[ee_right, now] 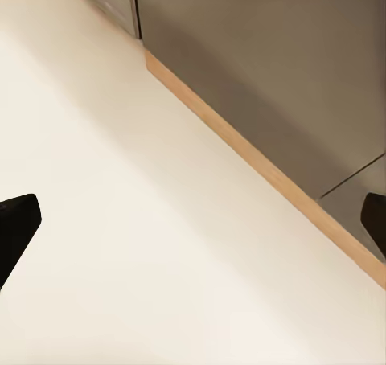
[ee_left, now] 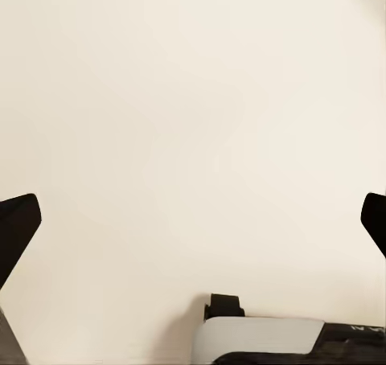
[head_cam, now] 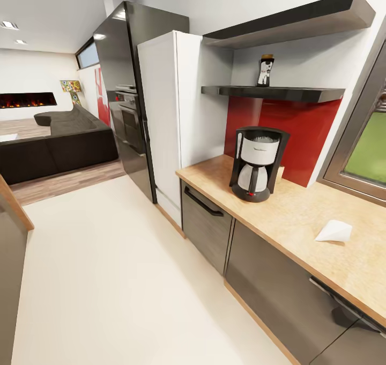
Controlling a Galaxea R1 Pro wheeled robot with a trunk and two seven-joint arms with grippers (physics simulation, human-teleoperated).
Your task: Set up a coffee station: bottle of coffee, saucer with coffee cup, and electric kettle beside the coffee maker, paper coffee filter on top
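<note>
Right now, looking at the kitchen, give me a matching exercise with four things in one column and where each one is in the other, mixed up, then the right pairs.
Things:
1. coffee maker
2. bottle
3. paper filter
4. fridge

Places:
A. on the lower wall shelf
B. lying flat on the countertop, toward the window
C. standing on the floor at the counter's end
D. upright on the countertop, before the red wall panel

Pairs: 1-D, 2-A, 3-B, 4-C

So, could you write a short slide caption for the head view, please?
Coffee maker and paper filter on the wooden countertop; coffee bottle waits on the shelf.
</note>
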